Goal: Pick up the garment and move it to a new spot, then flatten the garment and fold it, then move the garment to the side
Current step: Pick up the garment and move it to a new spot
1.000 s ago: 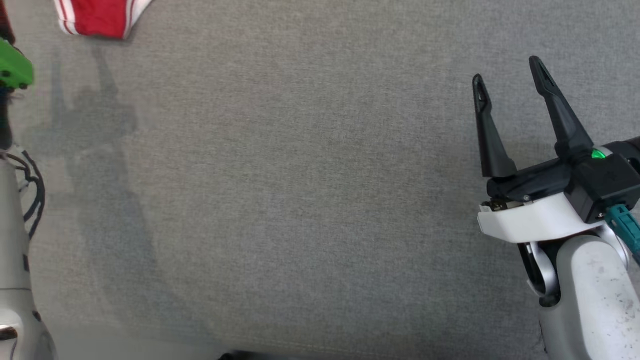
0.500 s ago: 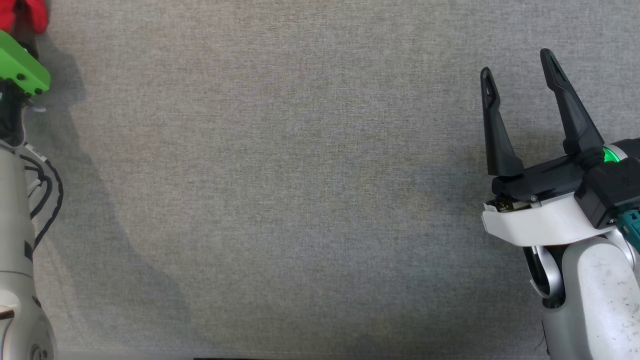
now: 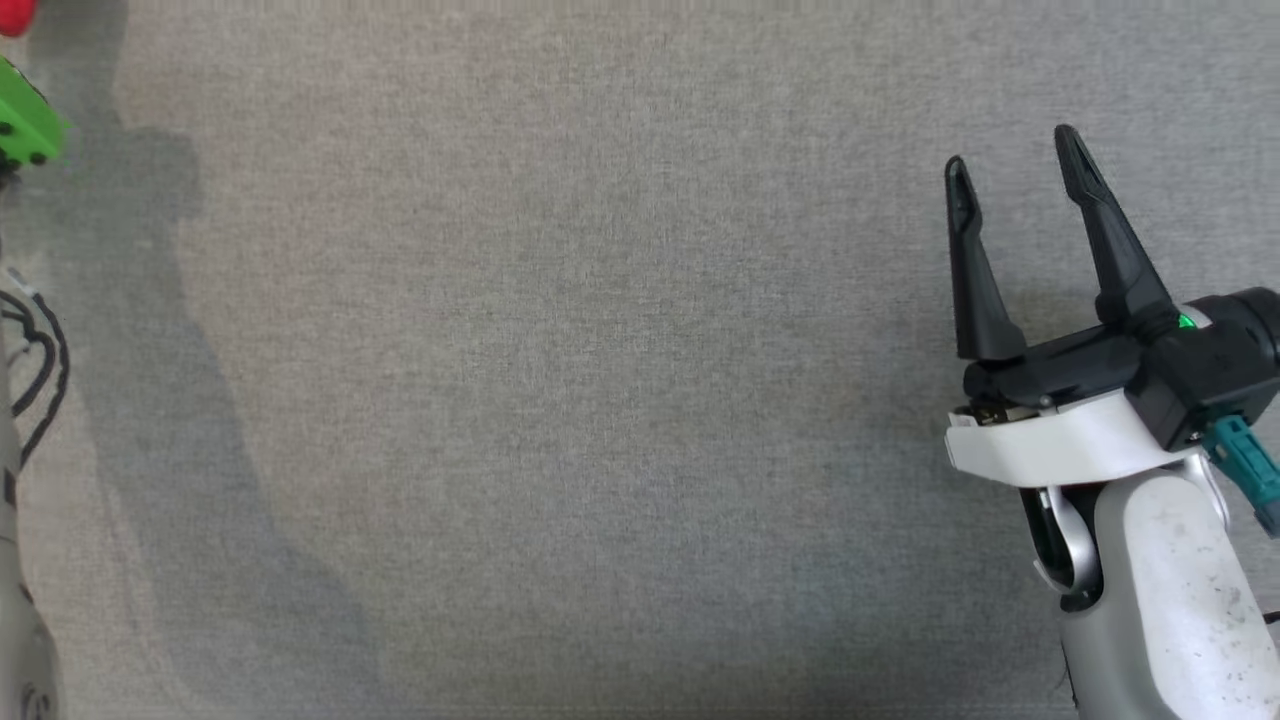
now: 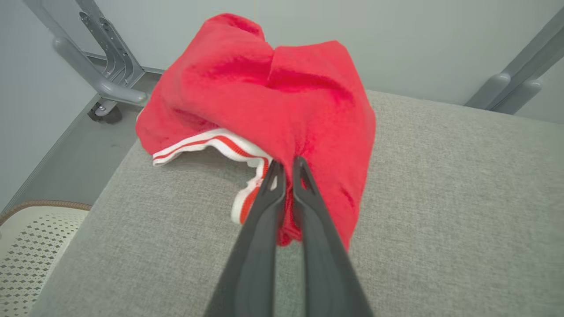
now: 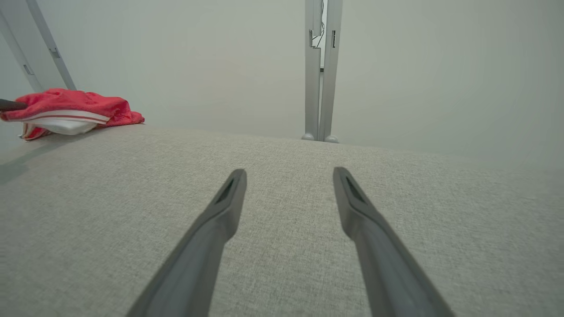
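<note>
The garment [image 4: 273, 101] is a crumpled red piece with a white, red-striped band, lying at the far left corner of the grey padded table [image 4: 440, 211]. My left gripper [image 4: 288, 165] is shut on the garment's near red fold, its two dark fingers pressed together on the cloth. From the right wrist view the garment [image 5: 75, 110] lies far off to the left. In the head view a red scrap of the garment [image 3: 12, 15] shows at the top left corner. My right gripper [image 3: 1010, 160] hovers open over bare table at the right, holding nothing.
Grey metal frame legs [image 4: 94, 66] stand beyond the table's far left corner, and a perforated white chair seat [image 4: 31, 237] sits below its left edge. A grey post [image 5: 320, 70] rises behind the far edge, with a pale wall beyond it.
The head camera has shifted, so the garment has slid out at the top left. My left gripper has gone from open to shut. The right gripper stays open.
</note>
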